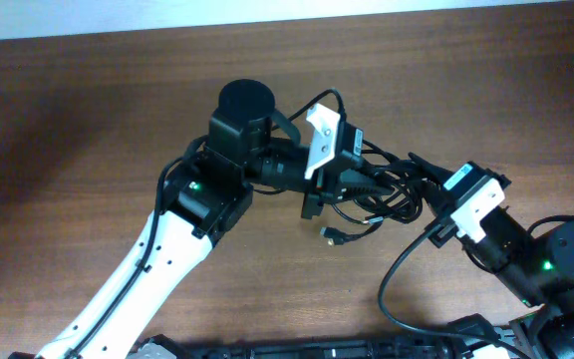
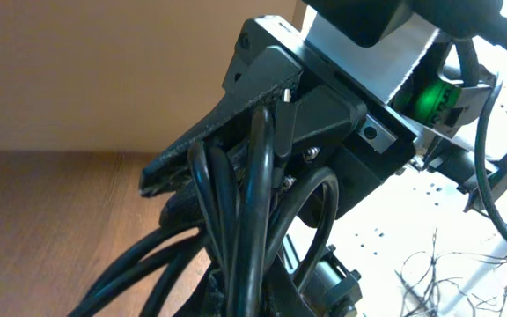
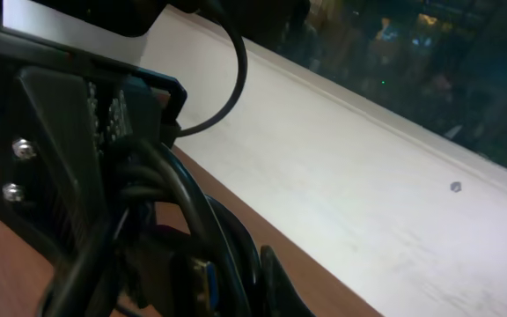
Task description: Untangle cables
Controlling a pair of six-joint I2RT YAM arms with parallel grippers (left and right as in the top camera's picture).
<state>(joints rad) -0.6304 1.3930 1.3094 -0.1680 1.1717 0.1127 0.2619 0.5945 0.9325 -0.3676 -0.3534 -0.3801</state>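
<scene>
The cables (image 1: 382, 194) are a bunch of thin black cords held between my two grippers right of the table's middle. One loose plug end (image 1: 332, 236) hangs toward the front. My left gripper (image 1: 352, 189) is shut on the left side of the bunch. My right gripper (image 1: 419, 178) is shut on its right side. In the left wrist view the cords (image 2: 252, 220) run up from my left jaws (image 2: 253, 295) into the right gripper's black fingers (image 2: 205, 150). In the right wrist view the cords (image 3: 196, 220) lie against my right finger (image 3: 280, 282).
The brown wooden table (image 1: 88, 110) lies under both arms. The left arm's white link (image 1: 138, 269) crosses the front left. The right arm's base (image 1: 556, 264) stands at the front right. A thicker black arm wire (image 1: 397, 289) loops near the front edge.
</scene>
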